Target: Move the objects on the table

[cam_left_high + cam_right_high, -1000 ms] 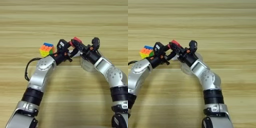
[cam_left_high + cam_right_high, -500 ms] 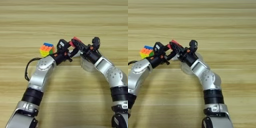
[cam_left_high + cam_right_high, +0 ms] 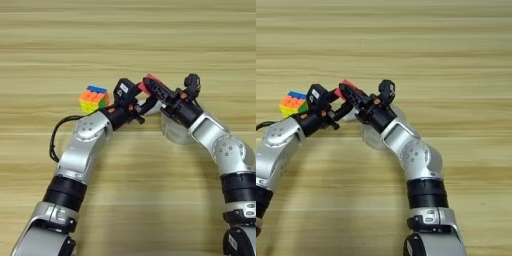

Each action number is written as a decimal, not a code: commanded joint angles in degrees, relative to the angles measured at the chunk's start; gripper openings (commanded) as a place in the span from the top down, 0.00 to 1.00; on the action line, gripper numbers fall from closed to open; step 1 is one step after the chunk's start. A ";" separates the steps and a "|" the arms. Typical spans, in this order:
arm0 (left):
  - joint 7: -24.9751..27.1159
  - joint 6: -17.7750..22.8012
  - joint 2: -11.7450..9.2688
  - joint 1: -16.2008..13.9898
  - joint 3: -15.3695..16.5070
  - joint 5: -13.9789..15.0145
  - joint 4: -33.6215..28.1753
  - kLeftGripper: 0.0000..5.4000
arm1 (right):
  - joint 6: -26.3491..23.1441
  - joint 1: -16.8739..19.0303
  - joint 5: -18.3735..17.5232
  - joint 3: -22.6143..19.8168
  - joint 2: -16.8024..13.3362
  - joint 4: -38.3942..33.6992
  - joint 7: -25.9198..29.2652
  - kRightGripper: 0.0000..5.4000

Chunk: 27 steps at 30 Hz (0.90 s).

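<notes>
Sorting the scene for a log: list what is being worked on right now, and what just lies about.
In hand:
- small red cube, at the tips of both end effectors
- left end effector
- right end effector

Lying about:
- multicoloured puzzle cube, on the table beside the left end effector
- clear tape roll, under the right forearm

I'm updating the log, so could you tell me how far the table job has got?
Nothing looks finished. The two hands meet mid-table at the small red cube, right hand closed on it and left hand opening. The puzzle cube sits beside the left hand, the clear tape roll under the right arm.
</notes>
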<state>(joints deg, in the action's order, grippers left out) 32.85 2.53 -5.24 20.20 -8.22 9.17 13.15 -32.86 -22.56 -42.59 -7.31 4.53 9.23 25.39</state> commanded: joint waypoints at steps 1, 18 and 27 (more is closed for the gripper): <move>-0.70 0.62 -0.33 0.06 0.26 -0.36 0.45 0.51 | -0.18 -0.30 0.06 0.36 0.37 -0.89 0.37 0.55; -1.00 0.40 -0.58 0.37 0.24 -0.41 0.96 0.19 | 0.34 -0.51 0.35 0.28 0.41 -0.51 0.31 0.57; -1.14 0.26 -0.67 0.49 0.38 -0.39 1.13 0.04 | 6.03 -0.14 3.82 0.73 0.17 -1.66 -0.12 0.57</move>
<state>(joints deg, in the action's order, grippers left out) 31.87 2.56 -5.60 20.21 -8.01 9.13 14.05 -28.42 -22.53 -39.90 -6.78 4.69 8.64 25.44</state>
